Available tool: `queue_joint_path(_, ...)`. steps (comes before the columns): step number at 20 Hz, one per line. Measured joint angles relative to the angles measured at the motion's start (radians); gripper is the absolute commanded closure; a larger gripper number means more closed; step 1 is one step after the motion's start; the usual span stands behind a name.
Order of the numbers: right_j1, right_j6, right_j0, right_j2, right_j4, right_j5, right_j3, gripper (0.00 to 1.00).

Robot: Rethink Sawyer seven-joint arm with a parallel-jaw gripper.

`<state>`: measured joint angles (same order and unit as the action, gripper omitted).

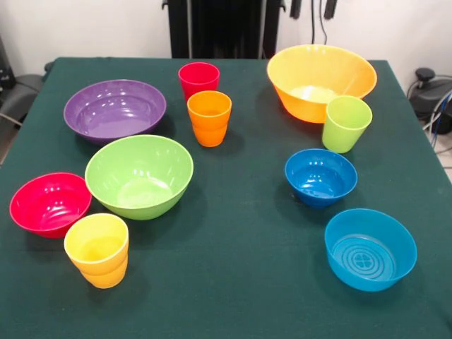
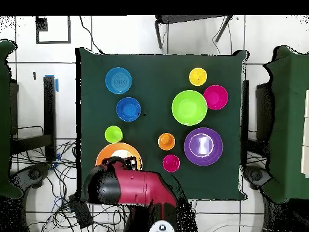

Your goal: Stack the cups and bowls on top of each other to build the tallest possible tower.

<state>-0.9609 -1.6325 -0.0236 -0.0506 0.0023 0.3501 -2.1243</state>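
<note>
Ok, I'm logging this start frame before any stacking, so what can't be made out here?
- Gripper: front view shows only its fingertips; overhead, the arm covers it, so most of it can't be seen.
- Orange bowl: overhead, the arm hides its near part.
- Pedestal: cut off by the front view's top edge.
- Undersides of the purple bowl and other bowls: hidden in both views.

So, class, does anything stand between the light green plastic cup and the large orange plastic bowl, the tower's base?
Nothing visible does: the light green cup stands right beside the orange bowl, with no other thing between them.
</note>
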Motion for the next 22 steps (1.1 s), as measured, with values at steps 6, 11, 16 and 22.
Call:
queue_joint_path(6,0.113,-0.007,-0.05,0.011,0.0,-0.022,0.051,0.0)
queue_joint_path(11,0.171,-0.007,-0.071,0.011,0.0,-0.048,0.077,0.0)
queue_joint_path(16,0.205,-0.007,-0.071,0.011,0.0,-0.052,0.093,0.0)
queue_joint_path(22,0.23,-0.007,-0.079,0.013,0.001,-0.052,0.109,0.0)
